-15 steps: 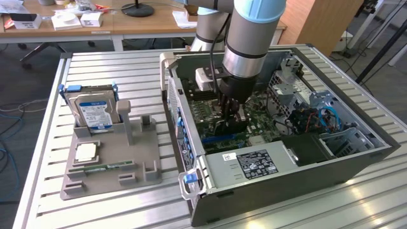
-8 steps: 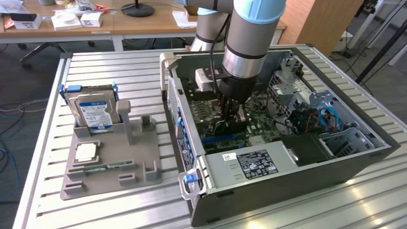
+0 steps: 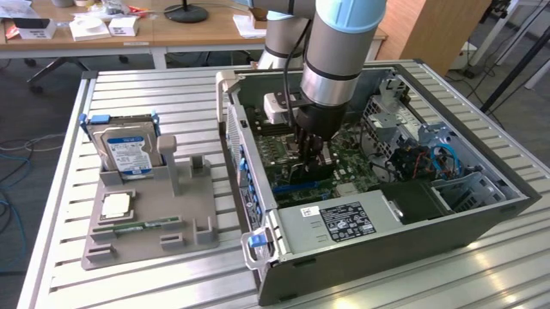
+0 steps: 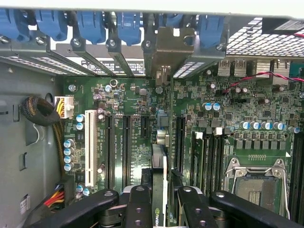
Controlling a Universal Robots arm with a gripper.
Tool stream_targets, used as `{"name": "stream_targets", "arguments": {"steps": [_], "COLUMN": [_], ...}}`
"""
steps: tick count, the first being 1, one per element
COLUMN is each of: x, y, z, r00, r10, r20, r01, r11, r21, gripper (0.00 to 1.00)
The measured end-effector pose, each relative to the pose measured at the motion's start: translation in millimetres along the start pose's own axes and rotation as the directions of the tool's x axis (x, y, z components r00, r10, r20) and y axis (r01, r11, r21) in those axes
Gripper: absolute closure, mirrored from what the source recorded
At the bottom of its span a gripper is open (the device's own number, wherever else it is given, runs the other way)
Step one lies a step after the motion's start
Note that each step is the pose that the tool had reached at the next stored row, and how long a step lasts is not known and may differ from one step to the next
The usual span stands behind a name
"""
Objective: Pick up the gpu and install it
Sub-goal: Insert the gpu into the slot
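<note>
The gpu point(image 4: 159, 164) stands on edge between my fingers, and my gripper point(image 4: 161, 194) is shut on it. Its silver bracket point(image 4: 165, 50) reaches the row of rear slot openings. The card hangs over the long black slots of the green motherboard point(image 4: 133, 95); whether it is seated I cannot tell. In the exterior view my gripper point(image 3: 311, 153) is lowered inside the open computer case point(image 3: 257, 161), with the dark gpu point(image 3: 311, 172) just under it above the board.
A grey holder point(image 3: 151, 212) at the exterior view's left carries a hard drive point(image 3: 127, 151), a square chip point(image 3: 116, 205) and a green memory stick point(image 3: 138, 226). The power supply point(image 3: 344, 222) and the case walls close in around my arm. Blue latches point(image 4: 90, 23) line the rear slots.
</note>
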State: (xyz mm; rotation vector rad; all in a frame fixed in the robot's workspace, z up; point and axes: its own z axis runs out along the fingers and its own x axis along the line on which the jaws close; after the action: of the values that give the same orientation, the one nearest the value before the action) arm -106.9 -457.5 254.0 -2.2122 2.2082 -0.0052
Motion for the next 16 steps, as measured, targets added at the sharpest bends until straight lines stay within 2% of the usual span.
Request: {"name": "stream_targets", "arguments": {"steps": [16], "x": [0.0], "y": [0.1], "z": [2.2], "r00": [1.0000], "r10": [0.000], "r20": [0.0002], "r01": [0.000], "r11": [1.0000], "r21": [0.0001], "gripper": [0.74]}}
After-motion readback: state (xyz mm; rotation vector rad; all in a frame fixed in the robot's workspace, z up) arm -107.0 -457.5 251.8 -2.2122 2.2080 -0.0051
